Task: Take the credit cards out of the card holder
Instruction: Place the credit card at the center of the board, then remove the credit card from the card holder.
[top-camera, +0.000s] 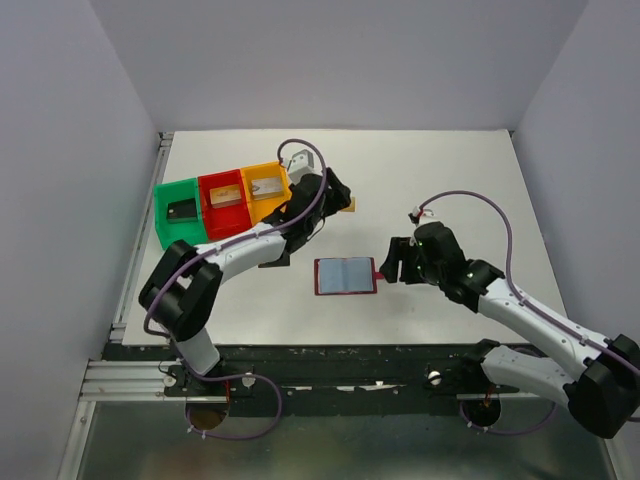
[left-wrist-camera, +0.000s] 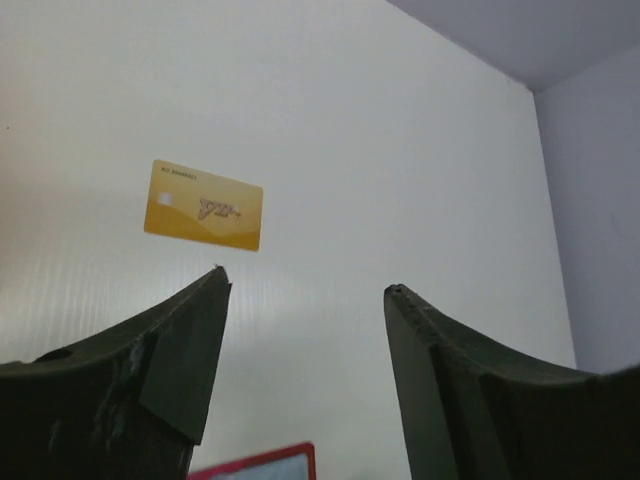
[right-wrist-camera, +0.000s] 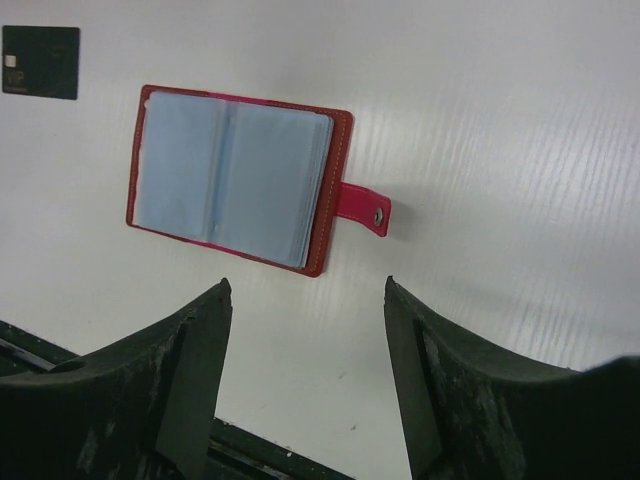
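On the table (top-camera: 450, 180) the card holder (top-camera: 345, 276) lies open and flat, its long axis running sideways toward the right gripper (right-wrist-camera: 306, 285), which hangs just beside it, jaws wide and empty. The left gripper (left-wrist-camera: 305, 280), also wide and empty, is farther back, near the gold card (left-wrist-camera: 203, 205). The snap tab (right-wrist-camera: 365, 208) points at the right gripper.

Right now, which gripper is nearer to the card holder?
Right. The right gripper is beside the card holder, at its snap tab; the left gripper is farther away, near the gold card.
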